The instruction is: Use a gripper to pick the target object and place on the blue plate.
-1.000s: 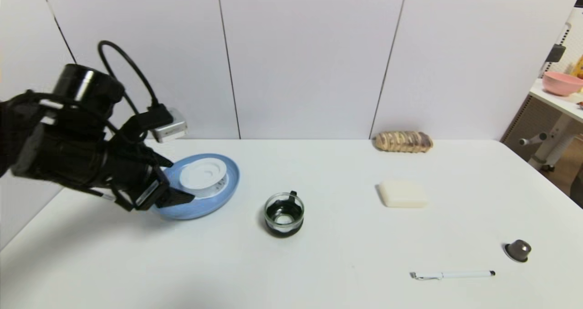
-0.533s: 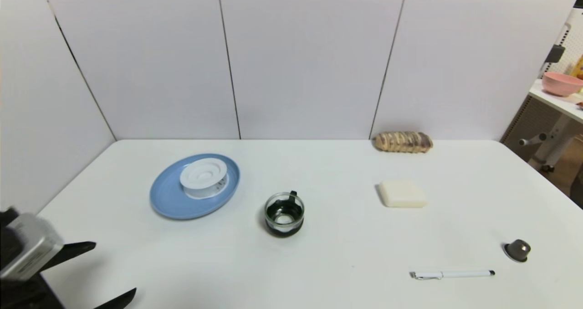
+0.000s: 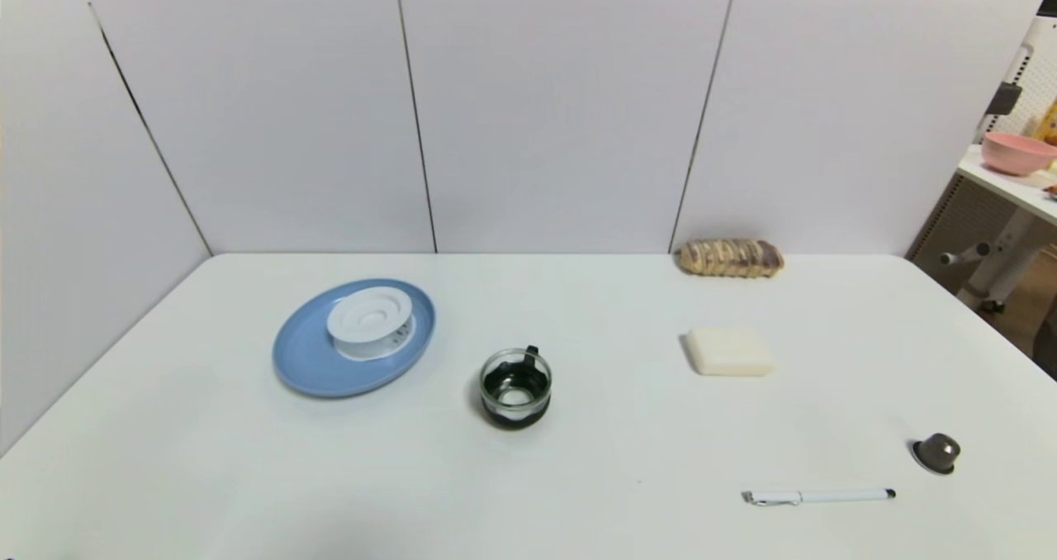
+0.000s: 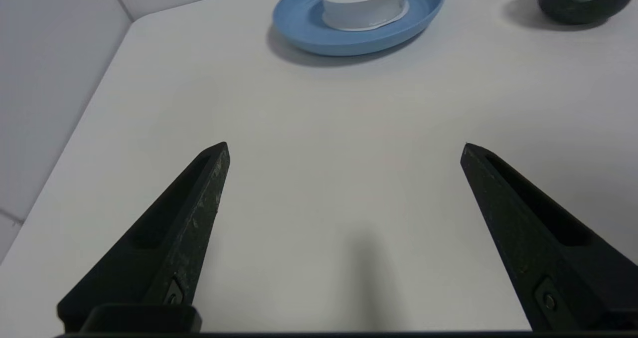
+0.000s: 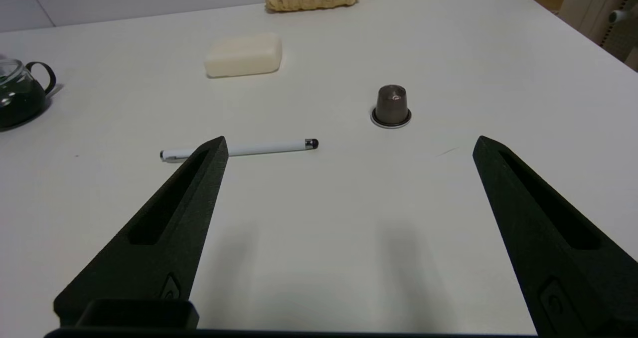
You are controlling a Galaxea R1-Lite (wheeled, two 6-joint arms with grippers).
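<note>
One white spool (image 3: 369, 323) already sat on the blue plate (image 3: 305, 370) at the table's left, so the placing looked done and, by the pictures, little or nothing was left but to keep clear. Left to right, the table (image 3: 578, 461) held one plate with the one spool on it, one small glass pot (image 3: 514, 386) with a dark base, one loaf of bread (image 3: 732, 257) at the far edge, one pale bar of soap (image 3: 729, 351), one white pen (image 3: 817, 496) and one coffee capsule (image 3: 938, 452). Neither arm showed from the head. The left gripper (image 4: 344, 151) hovered low over bare table at the front, well away from the plate, fingers spread wide and empty; the right gripper (image 5: 349, 146) hovered likewise by the pen, fingers apart and empty.
</note>
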